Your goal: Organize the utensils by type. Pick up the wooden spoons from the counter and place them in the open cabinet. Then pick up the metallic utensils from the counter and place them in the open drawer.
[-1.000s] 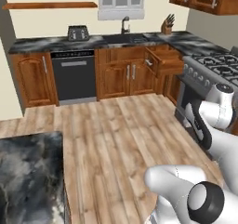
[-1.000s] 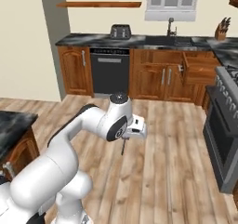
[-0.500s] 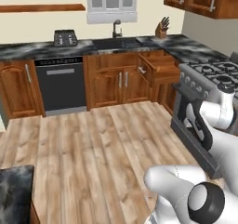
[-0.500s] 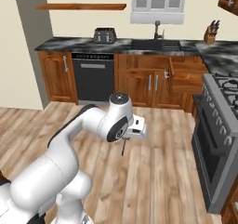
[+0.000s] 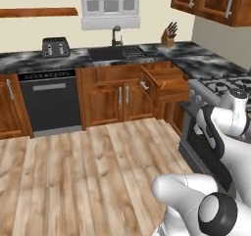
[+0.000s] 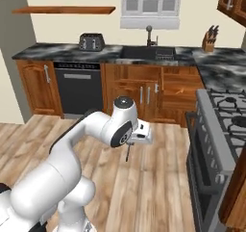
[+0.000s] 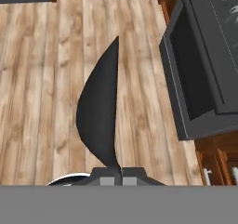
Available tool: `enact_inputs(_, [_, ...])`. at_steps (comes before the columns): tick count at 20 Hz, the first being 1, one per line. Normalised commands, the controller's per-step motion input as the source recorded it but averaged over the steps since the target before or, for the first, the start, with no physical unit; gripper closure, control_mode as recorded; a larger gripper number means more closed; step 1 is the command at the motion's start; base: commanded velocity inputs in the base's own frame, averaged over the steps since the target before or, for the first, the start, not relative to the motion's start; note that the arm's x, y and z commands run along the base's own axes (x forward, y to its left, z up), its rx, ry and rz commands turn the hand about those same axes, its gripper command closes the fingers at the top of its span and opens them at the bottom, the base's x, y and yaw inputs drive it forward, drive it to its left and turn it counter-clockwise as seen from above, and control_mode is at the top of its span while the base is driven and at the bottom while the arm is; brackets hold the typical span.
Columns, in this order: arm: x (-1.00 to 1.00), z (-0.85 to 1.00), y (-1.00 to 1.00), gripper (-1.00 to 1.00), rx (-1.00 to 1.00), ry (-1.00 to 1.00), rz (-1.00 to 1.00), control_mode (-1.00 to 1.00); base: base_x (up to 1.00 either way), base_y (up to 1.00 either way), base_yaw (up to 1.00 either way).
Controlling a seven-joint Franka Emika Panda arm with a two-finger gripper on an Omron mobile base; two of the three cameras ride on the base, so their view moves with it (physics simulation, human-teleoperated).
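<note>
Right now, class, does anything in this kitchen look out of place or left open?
One drawer right of the sink stands pulled out past its shut neighbours. The gripper is shut on a dark metal spoon above the floor.

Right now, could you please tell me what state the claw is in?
Claw: closed, gripping a dark grey metal spoon by its handle, above the wooden floor.

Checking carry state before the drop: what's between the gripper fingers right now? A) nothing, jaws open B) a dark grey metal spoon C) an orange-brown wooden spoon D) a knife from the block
B: in the hand view the gripper is shut on the thin handle of the metal spoon, whose dark oval bowl juts out over the wood floor.
</note>
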Motion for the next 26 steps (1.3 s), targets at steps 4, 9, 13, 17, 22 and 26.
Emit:
enact_inputs(4, [0.0,0.0,0.0,1.0,0.0,0.0,0.0,1.0,0.87,-0.47,0.0])
enact_inputs(9, [0.0,0.0,0.0,1.0,0.0,0.0,0.0,1.0,0.91,-0.3,0.0])
enact_inputs(13, [0.0,0.0,0.0,1.0,0.0,0.0,0.0,1.0,0.79,-0.33,0.0])
enact_inputs(17, [0.0,0.0,0.0,1.0,0.0,0.0,0.0,1.0,0.72,-0.34,0.0])
enact_inputs(22, [0.0,0.0,0.0,1.0,0.0,0.0,0.0,1.0,0.72,-0.35,0.0])
enact_inputs(26, [0.0,0.0,0.0,1.0,0.0,0.0,0.0,1.0,0.7,-0.33,0.0])
